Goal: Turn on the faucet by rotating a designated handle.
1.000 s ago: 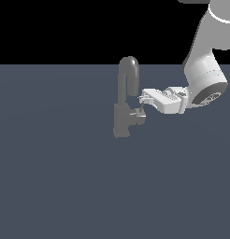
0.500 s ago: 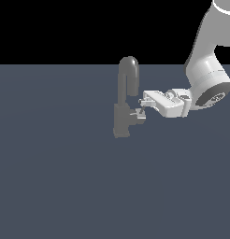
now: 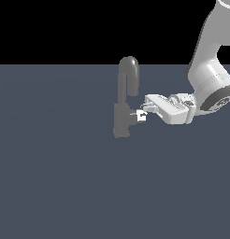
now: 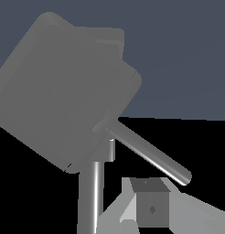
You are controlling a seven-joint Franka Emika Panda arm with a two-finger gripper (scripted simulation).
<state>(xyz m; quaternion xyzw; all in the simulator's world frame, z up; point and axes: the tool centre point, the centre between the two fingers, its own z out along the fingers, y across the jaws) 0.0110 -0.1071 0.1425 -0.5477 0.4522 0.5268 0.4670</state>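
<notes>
The grey faucet (image 3: 122, 116) stands mid-scene, its block base under a tall arched spout (image 3: 128, 70). The small boxy handle (image 3: 133, 116) juts from the body toward the exterior view's right. My gripper (image 3: 141, 115) reaches in from that side, level with the handle, its fingertips touching or almost touching the handle's end. The fingers look shut, with nothing between them. In the wrist view the faucet's grey block (image 4: 64, 91) fills the frame at close range, a thin rod (image 4: 151, 155) runs off it, and one finger pad (image 4: 151, 208) shows near the edge.
The faucet sits on a flat dark blue-grey floor (image 3: 65, 186) with a black void behind. My white arm (image 3: 210, 79) rises at the exterior view's right.
My hand has sunk a little and its fingertips have come down to the handle's level. The faucet's handle has turned a little.
</notes>
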